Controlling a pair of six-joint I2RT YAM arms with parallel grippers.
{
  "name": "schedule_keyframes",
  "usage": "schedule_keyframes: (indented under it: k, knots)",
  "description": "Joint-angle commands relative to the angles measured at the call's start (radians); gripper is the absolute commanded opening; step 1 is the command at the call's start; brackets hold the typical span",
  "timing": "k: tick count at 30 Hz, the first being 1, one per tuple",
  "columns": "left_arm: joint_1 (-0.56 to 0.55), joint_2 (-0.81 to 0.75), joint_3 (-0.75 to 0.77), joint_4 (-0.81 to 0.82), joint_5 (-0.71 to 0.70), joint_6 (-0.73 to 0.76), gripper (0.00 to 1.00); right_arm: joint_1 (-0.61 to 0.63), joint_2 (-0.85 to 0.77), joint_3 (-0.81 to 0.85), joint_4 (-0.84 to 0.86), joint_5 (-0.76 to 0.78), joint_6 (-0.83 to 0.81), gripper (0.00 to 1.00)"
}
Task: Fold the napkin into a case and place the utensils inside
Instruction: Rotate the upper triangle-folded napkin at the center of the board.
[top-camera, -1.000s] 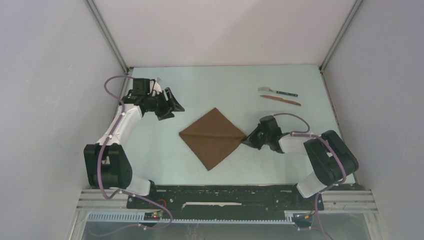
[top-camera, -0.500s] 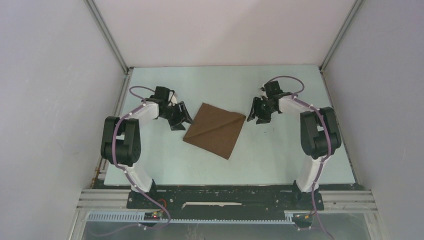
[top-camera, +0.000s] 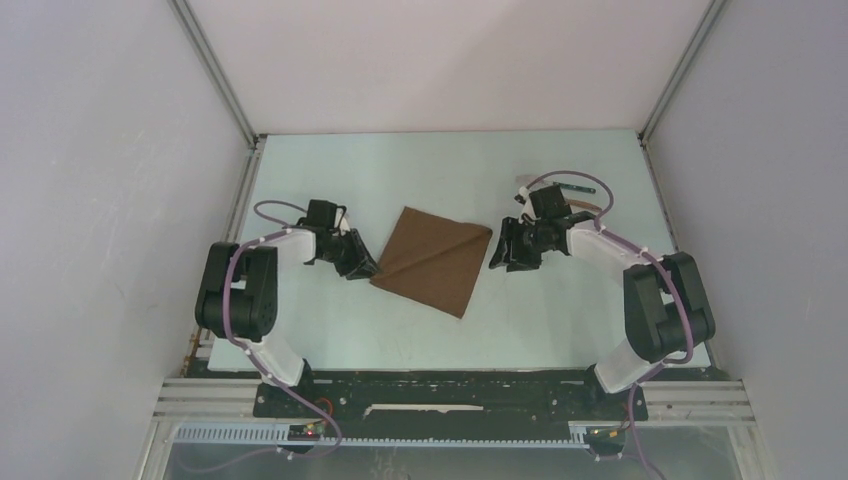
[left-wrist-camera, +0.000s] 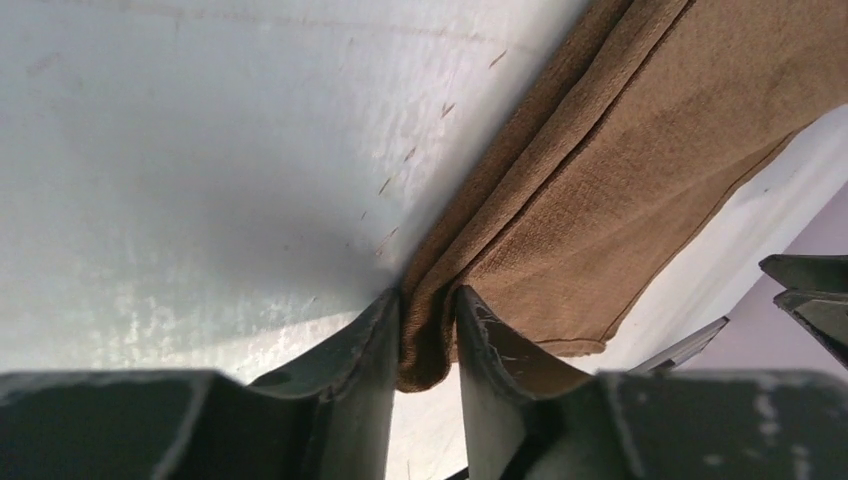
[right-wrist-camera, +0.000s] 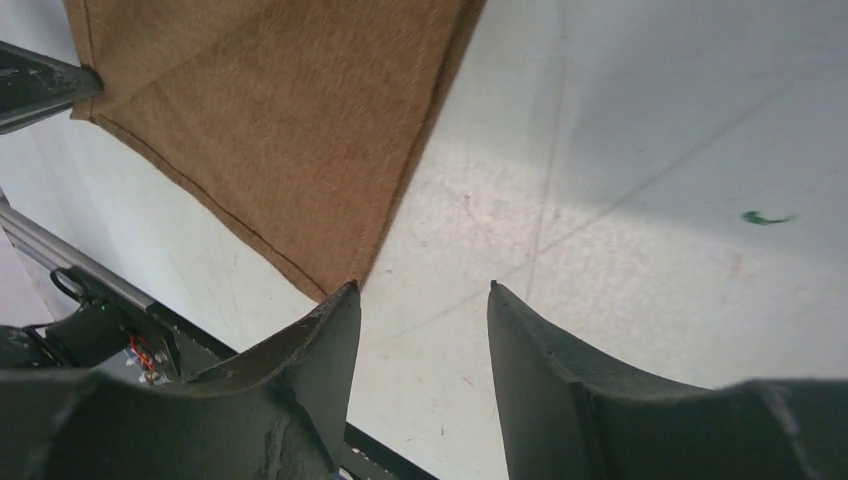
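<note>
Though it is already doubled over, the napkin (top-camera: 432, 260) is not yet a case. It lies as a flat, skewed square on the counter (top-camera: 330, 180), squarely between the two hands. The left hand (left-wrist-camera: 428, 308) has drawn its fingers narrow onto the corner nearest it. The doubled edge is nipped between them, both layers by the look of it. The right hand (right-wrist-camera: 420, 292) sits at the opposite corner with its fingers standing apart and only bare counter in the gap. The cloth lies lower down, clear of those fingers. The utensils (top-camera: 523, 181) are farther out, beyond the right hand and largely hidden behind its arm and cable, well apart from the cloth.

I'd say the folding step is in hand, specifically taking hold of two opposite corners for the next fold, and only one side is secured. The right hand seems to need a move down and towards the cloth so the corner comes between its fingers. Then it can close low enough to catch the fabric rather than skate over it. After that, both hands would have to lift and carry together, or the soft layers may slip or drag askew. Loading the utensils looks a good way off.
</note>
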Motion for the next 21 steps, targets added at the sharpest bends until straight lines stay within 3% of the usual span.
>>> schedule_keyframes:
  k: [1, 4, 7, 10, 13, 17, 21]
  knots:
    - [-0.015, -0.071, -0.153, 0.155, 0.02, -0.119, 0.33, 0.05, -0.042, -0.019, 0.066, -0.006, 0.027, 0.58]
    - [-0.077, -0.146, -0.314, 0.318, 0.054, -0.288, 0.3, 0.078, -0.044, -0.021, 0.085, 0.002, 0.047, 0.58]
    - [-0.206, -0.245, -0.483, 0.557, 0.035, -0.525, 0.29, 0.109, -0.039, -0.021, 0.097, 0.03, 0.057, 0.58]
    - [-0.338, -0.306, -0.531, 0.595, 0.007, -0.638, 0.36, 0.124, -0.022, -0.021, 0.107, 0.027, 0.063, 0.58]
    - [-0.365, -0.377, -0.576, 0.613, 0.035, -0.696, 0.51, 0.136, -0.005, -0.02, 0.112, 0.029, 0.059, 0.58]
    - [-0.329, -0.533, -0.517, 0.34, -0.027, -0.558, 0.59, 0.163, 0.017, -0.002, 0.111, 0.05, 0.054, 0.59]
    - [-0.179, -0.565, -0.374, 0.148, -0.105, -0.374, 0.63, 0.222, 0.02, 0.027, 0.122, 0.083, 0.067, 0.65]
